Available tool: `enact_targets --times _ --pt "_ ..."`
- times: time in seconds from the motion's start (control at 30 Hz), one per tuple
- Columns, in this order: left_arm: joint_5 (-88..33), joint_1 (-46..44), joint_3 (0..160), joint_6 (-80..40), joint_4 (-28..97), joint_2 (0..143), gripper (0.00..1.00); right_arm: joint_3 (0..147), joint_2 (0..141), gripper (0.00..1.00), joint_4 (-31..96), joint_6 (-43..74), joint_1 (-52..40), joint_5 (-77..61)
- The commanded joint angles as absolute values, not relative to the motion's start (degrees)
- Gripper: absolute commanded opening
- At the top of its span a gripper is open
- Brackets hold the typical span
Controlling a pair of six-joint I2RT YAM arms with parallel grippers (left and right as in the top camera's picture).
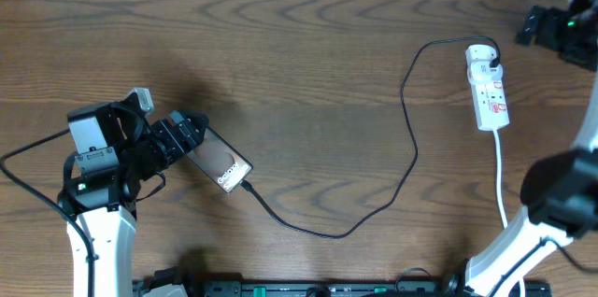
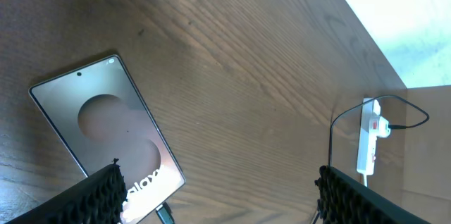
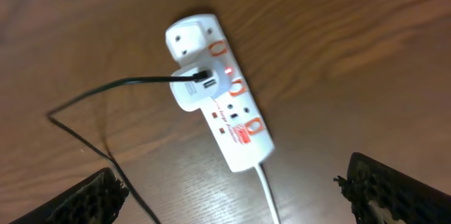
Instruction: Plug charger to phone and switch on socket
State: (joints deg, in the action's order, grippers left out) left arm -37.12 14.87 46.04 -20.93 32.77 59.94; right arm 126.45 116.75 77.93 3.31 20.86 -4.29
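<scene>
Item: phone [image 1: 221,162], a dark glossy slab with white lettering at one end, lay flat on the wooden table [image 1: 299,45] in its left part, set diagonally; in the left wrist view [image 2: 106,129] its face reflected light and part of the lettering showed at the lower end. Item: charger [image 1: 408,138], a thin black cable, ran from the lettered end of the phone, where its tip met the phone's edge, curved across the middle of the table and rose to the far end of the socket. Item: socket [image 1: 488,86], a white power strip with red markings, lay at the right of the table with a white cord [image 1: 501,176] leaving its near end; in the right wrist view [image 3: 218,94] the cable entered a white adapter seated on the strip, and a small red light glowed beside it. Item: left gripper [image 1: 187,134] hung well above the phone, its dark fingers [image 2: 95,196] spread wide in the wrist view, with the phone's lower end between them and no clear grip on it. Item: right gripper [image 1: 551,24] hung near the table's far right corner, above and apart from the socket, its fingers [image 3: 91,196] parted wide and holding nothing.
</scene>
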Motion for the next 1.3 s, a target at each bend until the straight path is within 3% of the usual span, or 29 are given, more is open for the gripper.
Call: enact_targets --times 0.0,0.77,0.87,1.03,1.13,1.27 --pt "-36.77 14.70 46.37 -20.16 32.80 59.86 0.85 127.81 111.04 0.99 79.33 10.00 20.51 -0.25" --pt "-36.23 13.02 46.35 -19.77 33.63 59.22 0.85 127.72 108.86 0.99 79.31 10.68 20.53 -0.75" --pt "-30.70 11.97 46.19 -17.96 36.69 55.90 0.85 127.72 108.86 0.99 79.31 10.68 20.56 -0.75" --pt "-9.28 4.47 40.97 -18.00 37.23 45.12 0.85 127.72 108.86 0.99 79.31 10.68 20.58 -0.75" --pt "-0.16 -0.14 33.95 -17.98 30.35 36.01 0.85 127.72 108.86 0.99 79.31 10.68 20.58 -0.75" --pt "1.96 -1.69 22.17 -15.49 13.85 22.81 0.85 127.72 108.86 0.99 79.31 10.68 20.58 -0.75"
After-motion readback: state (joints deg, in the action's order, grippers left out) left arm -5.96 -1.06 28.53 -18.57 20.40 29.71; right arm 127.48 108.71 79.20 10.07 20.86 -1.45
